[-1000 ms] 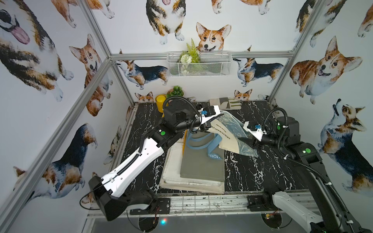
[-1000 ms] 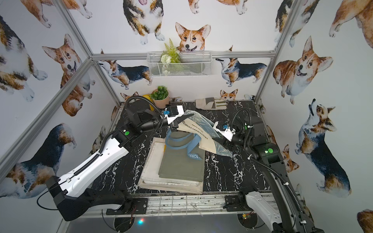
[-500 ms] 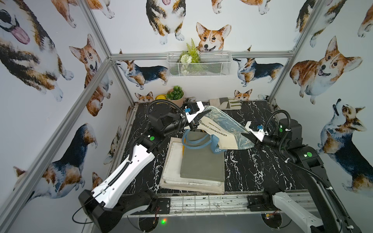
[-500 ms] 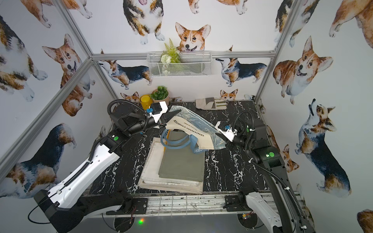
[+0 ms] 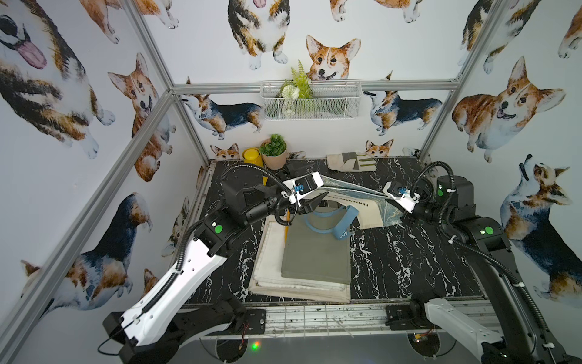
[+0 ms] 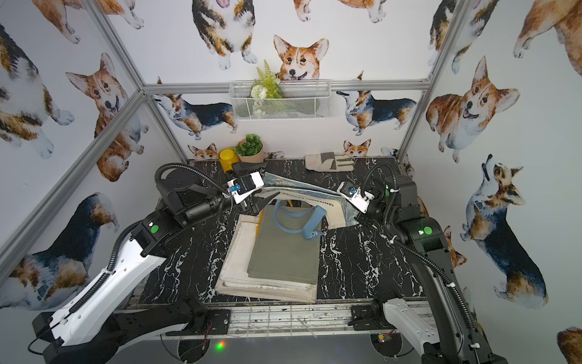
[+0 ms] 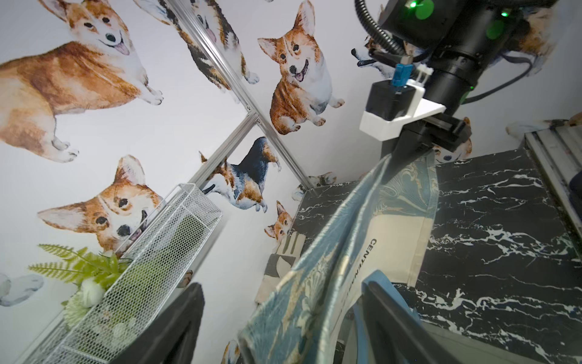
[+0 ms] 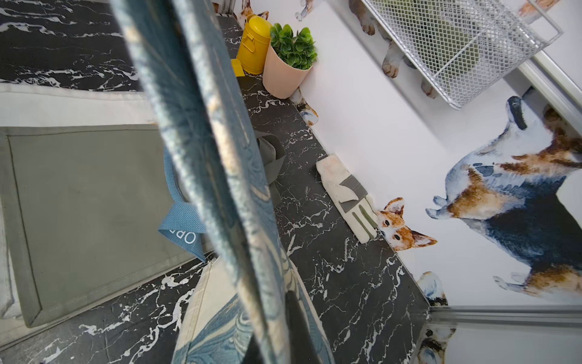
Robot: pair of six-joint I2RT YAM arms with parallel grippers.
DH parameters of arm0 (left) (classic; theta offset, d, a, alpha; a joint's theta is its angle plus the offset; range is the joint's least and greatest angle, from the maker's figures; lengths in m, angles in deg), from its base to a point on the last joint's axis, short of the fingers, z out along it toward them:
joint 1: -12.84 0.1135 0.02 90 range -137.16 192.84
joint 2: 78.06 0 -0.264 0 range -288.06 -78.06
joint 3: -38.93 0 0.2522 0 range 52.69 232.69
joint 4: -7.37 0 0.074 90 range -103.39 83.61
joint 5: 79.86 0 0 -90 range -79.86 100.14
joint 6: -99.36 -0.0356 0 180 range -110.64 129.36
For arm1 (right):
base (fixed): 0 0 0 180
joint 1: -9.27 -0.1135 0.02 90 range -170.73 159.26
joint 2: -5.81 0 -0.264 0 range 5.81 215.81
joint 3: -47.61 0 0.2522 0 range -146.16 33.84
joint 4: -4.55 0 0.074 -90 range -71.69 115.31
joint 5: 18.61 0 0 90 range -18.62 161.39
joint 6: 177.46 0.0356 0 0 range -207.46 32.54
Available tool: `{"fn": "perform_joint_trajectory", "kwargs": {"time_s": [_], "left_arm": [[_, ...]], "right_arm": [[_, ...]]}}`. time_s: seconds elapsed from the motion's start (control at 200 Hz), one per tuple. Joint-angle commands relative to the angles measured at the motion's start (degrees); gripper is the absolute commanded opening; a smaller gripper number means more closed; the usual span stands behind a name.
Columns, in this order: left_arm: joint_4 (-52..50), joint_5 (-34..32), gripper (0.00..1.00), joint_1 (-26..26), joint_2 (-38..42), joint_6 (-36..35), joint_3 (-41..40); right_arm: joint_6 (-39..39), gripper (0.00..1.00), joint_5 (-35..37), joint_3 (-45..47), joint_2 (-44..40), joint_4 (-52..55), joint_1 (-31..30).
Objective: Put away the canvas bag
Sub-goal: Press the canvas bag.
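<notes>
Marble table (image 5: 393,268), right claw (image 7: 397,157) pinching canvas bag (image 5: 371,211)

Right gripper (image 7: 397,157) tips buried in canvas bag (image 7: 393,233) fold — blue strap (image 8: 181,220) lettering partly covered, unreadable.

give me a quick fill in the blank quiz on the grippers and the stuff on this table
1. The right gripper is shut on the canvas bag, while the left gripper is ____.
2. The bag's handle is ____ in colour.
3. By the back wall, the yellow can stands beside a potted ____.

Missing words: open; blue; plant
</notes>
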Motion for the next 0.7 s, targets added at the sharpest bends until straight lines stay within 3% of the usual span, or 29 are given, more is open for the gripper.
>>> {"fn": "perform_joint_trajectory", "kwargs": {"time_s": [0.0, 0.11, 0.21, 0.36, 0.696], "left_arm": [[-11.45, -12.63, 0.84, -6.31, -0.53, -11.91, 3.01], [-15.74, -27.11, 0.85, -16.91, -4.06, -20.05, 5.69], [-15.74, -32.05, 0.86, -21.70, -7.33, -22.79, 8.03], [-17.30, -32.39, 0.87, -22.96, -12.06, -24.72, 12.17], [-17.68, -39.82, 0.91, -22.40, -20.04, -27.70, 18.49]], "right_arm": [[-2.52, 0.00, 0.06, -2.51, 1.44, 1.03, 0.03], [-2.64, 0.00, -1.31, -4.02, 2.91, 2.10, 0.01], [-2.20, 0.00, -2.48, -5.19, 3.99, 2.95, 0.03], [-2.56, 0.00, -2.99, -5.24, 3.93, 3.22, 0.03], [-4.47, 0.00, -2.58, -3.78, 2.91, 4.20, -0.32]]}}
